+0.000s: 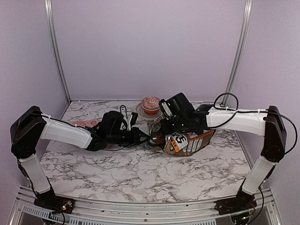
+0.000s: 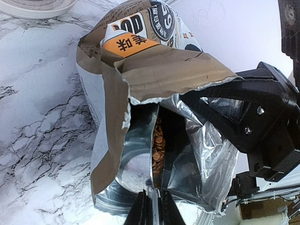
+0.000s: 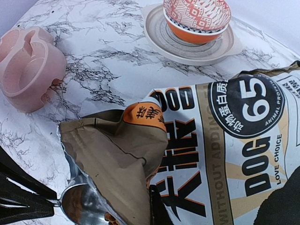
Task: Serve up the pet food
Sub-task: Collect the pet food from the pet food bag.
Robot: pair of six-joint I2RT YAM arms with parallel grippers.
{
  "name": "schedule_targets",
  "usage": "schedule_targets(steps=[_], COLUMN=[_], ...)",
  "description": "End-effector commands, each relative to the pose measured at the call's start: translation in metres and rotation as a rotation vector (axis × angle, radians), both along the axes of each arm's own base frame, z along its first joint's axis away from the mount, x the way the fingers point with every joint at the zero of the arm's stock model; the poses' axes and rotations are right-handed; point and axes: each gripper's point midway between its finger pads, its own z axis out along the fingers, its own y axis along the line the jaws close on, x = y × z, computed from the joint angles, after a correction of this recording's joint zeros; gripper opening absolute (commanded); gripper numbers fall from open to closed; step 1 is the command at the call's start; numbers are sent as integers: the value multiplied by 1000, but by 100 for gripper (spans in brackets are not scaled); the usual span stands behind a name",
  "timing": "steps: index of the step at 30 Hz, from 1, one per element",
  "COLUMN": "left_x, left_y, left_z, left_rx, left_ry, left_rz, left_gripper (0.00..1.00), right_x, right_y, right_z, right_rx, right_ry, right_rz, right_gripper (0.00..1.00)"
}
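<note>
The printed pet food bag [image 1: 190, 142] lies tilted on the marble table with its torn mouth facing left. My right gripper [image 1: 165, 130] is shut on the bag's upper flap [image 3: 117, 145], and one dark finger [image 3: 156, 202] shows against the print. My left gripper [image 2: 152, 212] is shut on the handle of a metal spoon [image 3: 77, 204]. The spoon's bowl sits at the bag's foil-lined mouth [image 2: 140, 154]. Reddish-brown pet food [image 2: 159, 145] shows inside the bag. A few pellets [image 3: 110, 218] lie by the spoon.
An orange patterned bowl [image 3: 197, 18] stands on a pale plate [image 3: 187, 49] behind the bag, also visible in the top view as the bowl [image 1: 151, 105]. A pink two-cup pet dish [image 3: 28, 65] sits to the left, behind my left arm [image 1: 70, 133].
</note>
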Motion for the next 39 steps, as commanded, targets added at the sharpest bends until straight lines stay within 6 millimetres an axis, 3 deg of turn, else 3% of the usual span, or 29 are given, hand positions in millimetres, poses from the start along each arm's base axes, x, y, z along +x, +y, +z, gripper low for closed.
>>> schedule_targets(steps=[1, 39], left_x=[3, -4], left_y=[-3, 15], left_z=[44, 67], left_rx=[-107, -171], left_ry=[-66, -71], left_rz=[-12, -74], left_gripper=[0, 0], right_x=[19, 27], right_y=[-11, -17], right_z=[38, 58], right_rx=[71, 119], right_ry=[-99, -121], right_rz=[-64, -60], right_gripper=[0, 0])
